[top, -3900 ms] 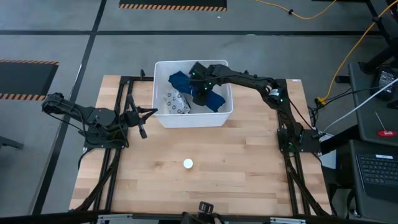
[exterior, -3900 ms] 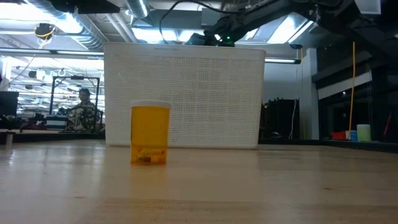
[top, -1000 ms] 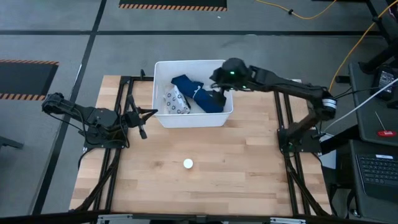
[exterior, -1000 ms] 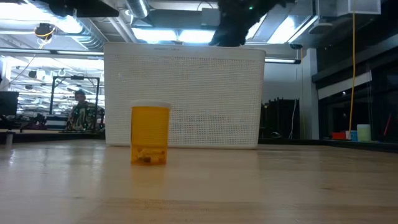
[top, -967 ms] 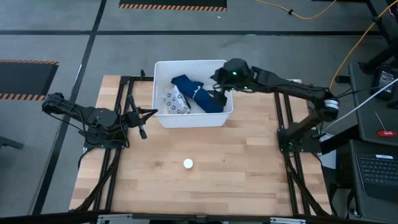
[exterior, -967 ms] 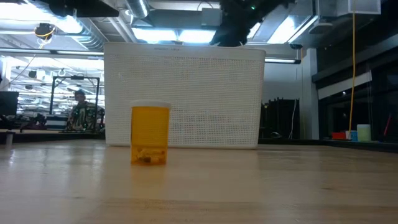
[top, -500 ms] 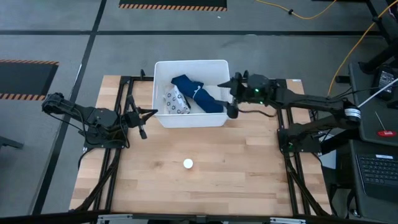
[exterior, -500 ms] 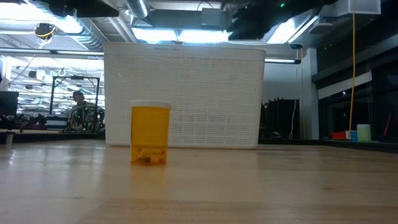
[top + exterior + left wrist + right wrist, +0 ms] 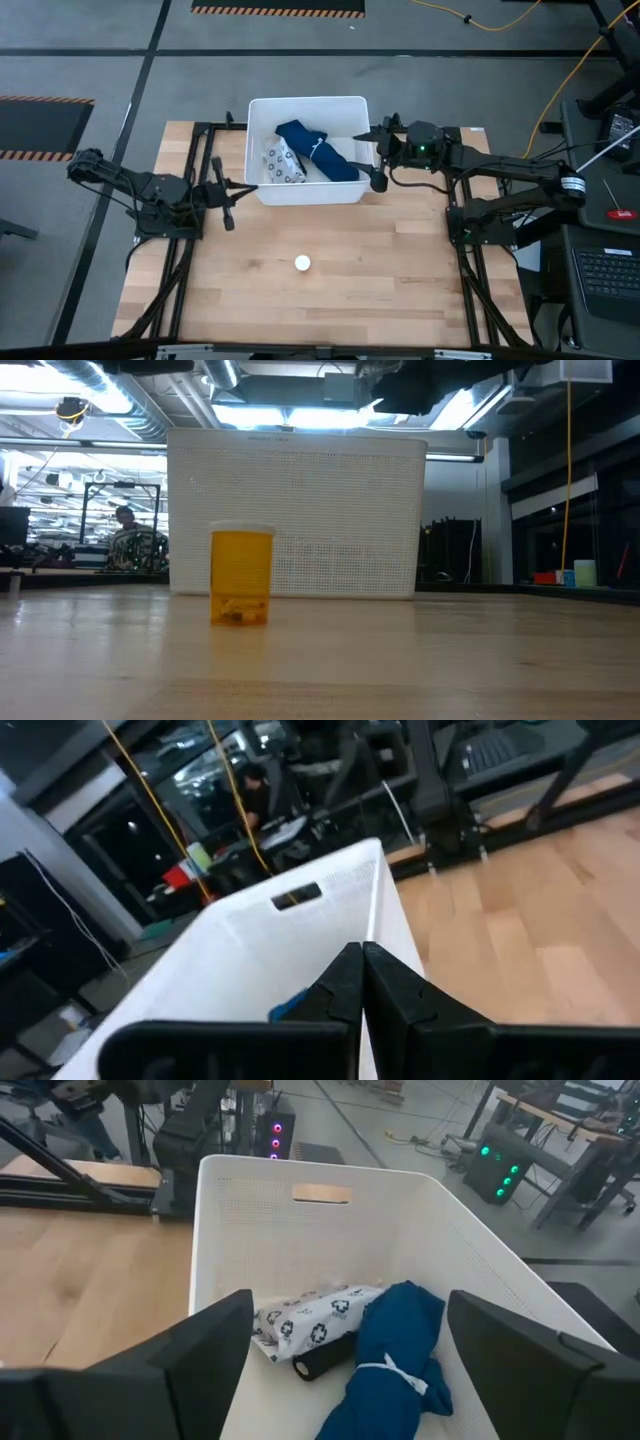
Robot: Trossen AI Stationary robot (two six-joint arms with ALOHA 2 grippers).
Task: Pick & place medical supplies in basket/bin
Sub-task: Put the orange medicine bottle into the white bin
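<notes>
The white bin (image 9: 308,106) stands at the table's far middle. Inside it lie the dark-blue cloth bundle (image 9: 318,151) tied with a white band (image 9: 392,1370) and, to its left, the grey-white patterned packet (image 9: 283,164). The white round object (image 9: 302,263) on the bare table is the cap of an upright yellow pill bottle (image 9: 241,576). My right gripper (image 9: 376,156) hangs open over the bin's right wall, facing into the bin (image 9: 300,1230). My left gripper (image 9: 240,188) waits shut at the bin's left side (image 9: 362,965).
A small black cylinder (image 9: 325,1363) lies in the bin between packet and bundle. Black frame rails (image 9: 196,160) run along both table sides. Bare wood (image 9: 400,270) stretches in front of the bin. A person (image 9: 124,520) shows far off in the room behind.
My right gripper has drawn back from above the bin's right part toward the table's right edge, and now has its fingertips just inside the bin's right wall. The blue bundle and the packet have stayed in the bin.
</notes>
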